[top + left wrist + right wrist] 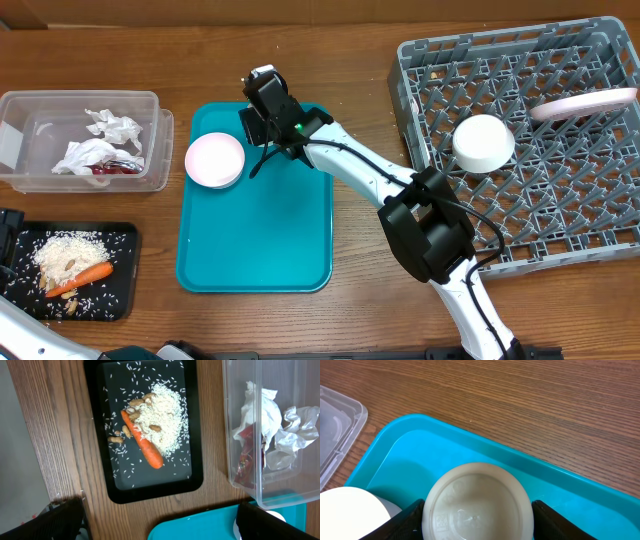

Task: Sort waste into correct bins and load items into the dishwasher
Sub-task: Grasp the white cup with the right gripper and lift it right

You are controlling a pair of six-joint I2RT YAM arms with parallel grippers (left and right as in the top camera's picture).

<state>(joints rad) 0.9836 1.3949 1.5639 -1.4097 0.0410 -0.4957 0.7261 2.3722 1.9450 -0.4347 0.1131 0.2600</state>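
Observation:
My right gripper (265, 108) hangs over the far end of the teal tray (260, 235). In the right wrist view its fingers (477, 510) are shut on a small white cup (477, 500), seen from its base. A pale pink bowl (214, 160) sits on the tray beside it. The clear tub (40, 110) holds white napkins (100, 140) and a red wrapper (115, 168). The black tray (125, 270) holds rice (165, 420) and a carrot (142, 445). My left gripper (160, 525) is open and empty over the black tray.
The grey dish rack (560, 200) stands at the right with an upturned white bowl (484, 142) and a pink plate (585, 104) in it. My right arm stretches across the table from the front to the teal tray.

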